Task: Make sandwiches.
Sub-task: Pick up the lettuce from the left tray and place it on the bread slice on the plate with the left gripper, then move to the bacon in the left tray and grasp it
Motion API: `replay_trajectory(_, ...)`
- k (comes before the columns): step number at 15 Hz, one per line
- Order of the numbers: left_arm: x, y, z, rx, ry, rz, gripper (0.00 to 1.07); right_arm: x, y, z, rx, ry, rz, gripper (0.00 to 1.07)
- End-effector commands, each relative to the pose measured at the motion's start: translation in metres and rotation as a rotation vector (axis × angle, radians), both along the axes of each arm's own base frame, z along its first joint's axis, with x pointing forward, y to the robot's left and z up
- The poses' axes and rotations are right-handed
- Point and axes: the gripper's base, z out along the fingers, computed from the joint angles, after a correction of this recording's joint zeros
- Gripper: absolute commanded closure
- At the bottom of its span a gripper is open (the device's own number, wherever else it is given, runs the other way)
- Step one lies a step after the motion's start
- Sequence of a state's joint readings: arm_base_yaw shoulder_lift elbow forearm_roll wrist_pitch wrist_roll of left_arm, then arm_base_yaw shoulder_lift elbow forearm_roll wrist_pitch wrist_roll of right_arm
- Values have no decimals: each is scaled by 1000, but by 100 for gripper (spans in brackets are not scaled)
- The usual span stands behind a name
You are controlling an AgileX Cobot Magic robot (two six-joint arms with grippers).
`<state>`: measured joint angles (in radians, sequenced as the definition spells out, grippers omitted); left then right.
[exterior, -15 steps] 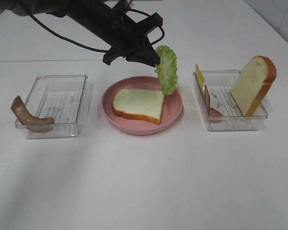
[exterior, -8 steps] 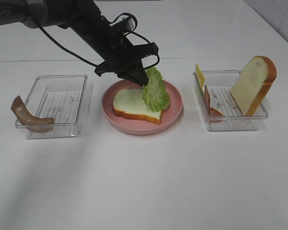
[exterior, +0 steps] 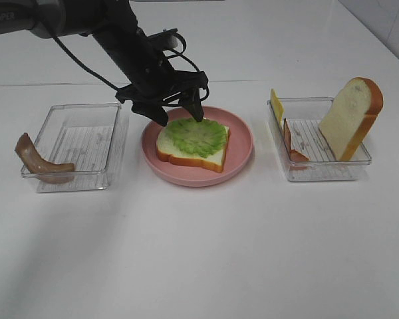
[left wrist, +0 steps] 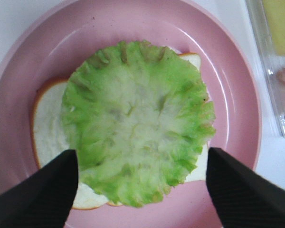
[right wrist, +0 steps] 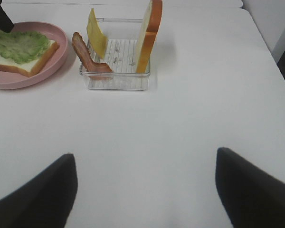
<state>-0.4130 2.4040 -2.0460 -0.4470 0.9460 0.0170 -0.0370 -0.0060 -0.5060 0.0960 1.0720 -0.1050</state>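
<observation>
left gripper (exterior: 181, 119): wide open, nothing held; low over the plate, one finger on each side of the lettuce, so the leaf counts as let go
lettuce (exterior: 194, 136): flat on the bottom bread, covering most of it, ruffled edge slightly overhanging on the gripper's side; lying free
bottom bread (exterior: 209, 159): flat on the pink plate, roughly centred; base layer of the sandwiches
pink plate (exterior: 243, 143): between the two trays; assembly spot within reach of both arms
right gripper (right wrist: 145, 190): fully open, empty; over bare table (right wrist: 180, 123), well apart from the right tray; probably parked clear of the working arm
right tray (exterior: 359, 163): stock for the remaining layers
top bread (exterior: 351, 116): on edge, leaning on the tray wall; probably stood up for an easy pinch
cheese (exterior: 276, 104): upright at the tray corner nearest the plate; inside or outside the wall, cannot tell
bacon strip (exterior: 291, 143): propped on the wall on the plate side
left tray (exterior: 86, 143): second bacon piece (exterior: 36, 159) draped over its outer rim, half out
stage: lettuce layer done; bacon, cheese and top bread not yet stacked
next, as a guess: lift straight up before any sideways move
risk: snagging the ruffled edge and dragging the leaf off the bread
</observation>
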Motion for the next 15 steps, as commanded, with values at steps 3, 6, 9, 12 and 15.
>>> replay_trajectory(3,-3,18,35,169,-95,-60,27,-1,0,1,-6,-22,-4,31)
replay_trajectory(6,-8,35,55,245,-74,-79,28,-1,0,1,-6,-22,-4,31)
replay_trajectory(9,-11,65,72,262,13,-24,29,-1,0,1,-6,-22,-4,31)
replay_trajectory(12,-12,90,89,270,31,11,30,-1,0,1,-6,-22,-4,31)
replay_trajectory(15,-22,118,130,245,-21,126,31,-1,0,1,-6,-22,-5,31)
